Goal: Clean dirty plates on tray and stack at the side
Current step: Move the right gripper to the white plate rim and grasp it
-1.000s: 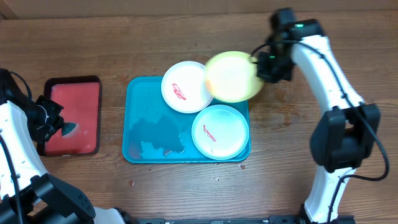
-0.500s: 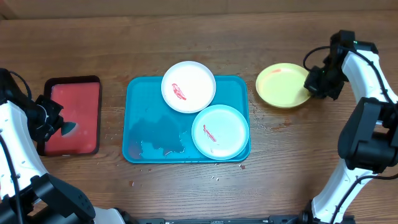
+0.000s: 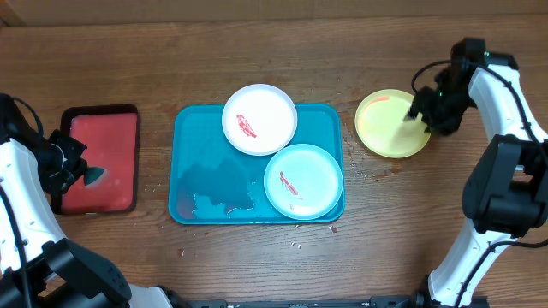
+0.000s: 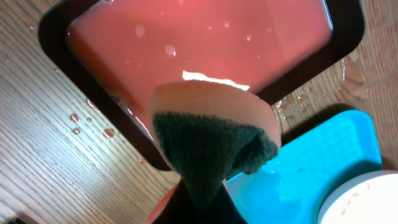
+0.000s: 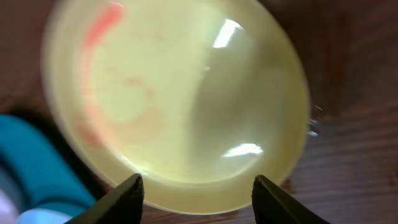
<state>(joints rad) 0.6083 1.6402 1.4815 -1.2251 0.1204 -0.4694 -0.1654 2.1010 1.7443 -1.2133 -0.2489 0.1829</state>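
Right gripper (image 5: 200, 198): released. The dark fingertips stand wide apart over the near rim of the yellow-green plate (image 3: 390, 125), and nothing is clamped. The plate lies flat on the wood table (image 3: 171, 51), off the teal tray (image 3: 205, 171) and just beside its right rim. It's round, glossy plastic with two bright glare spots. A faint orange-red arc runs along one side of the well; the wrist view is blurry, so I can't give finer detail.

Left gripper (image 3: 74, 169): clenched on a sponge (image 4: 214, 140), hanging over the near half of the small tray (image 3: 99, 109). The sponge is folded into a cone, with coarse dark-green scouring fibre on the inside and pink-stained foam on the outside. The small tray is a rounded rectangle with a dark rim, full of cloudy pink-red liquid. Water beads (image 4: 81, 118) sit on the wood grain beside it.

The teal tray is a smooth plastic rectangle with rounded corners and a raised rim. There's a wet film and patchy puddles on its left half.

- White plate (image 3: 259, 118): sits at the tray's far edge, overhanging the rim, with a red smear left of centre.
- Mint plate (image 3: 303, 180): sits in the tray's near-right corner, with a short red smear near the middle.
- The two plates' rims meet or nearly meet; I can't tell which.
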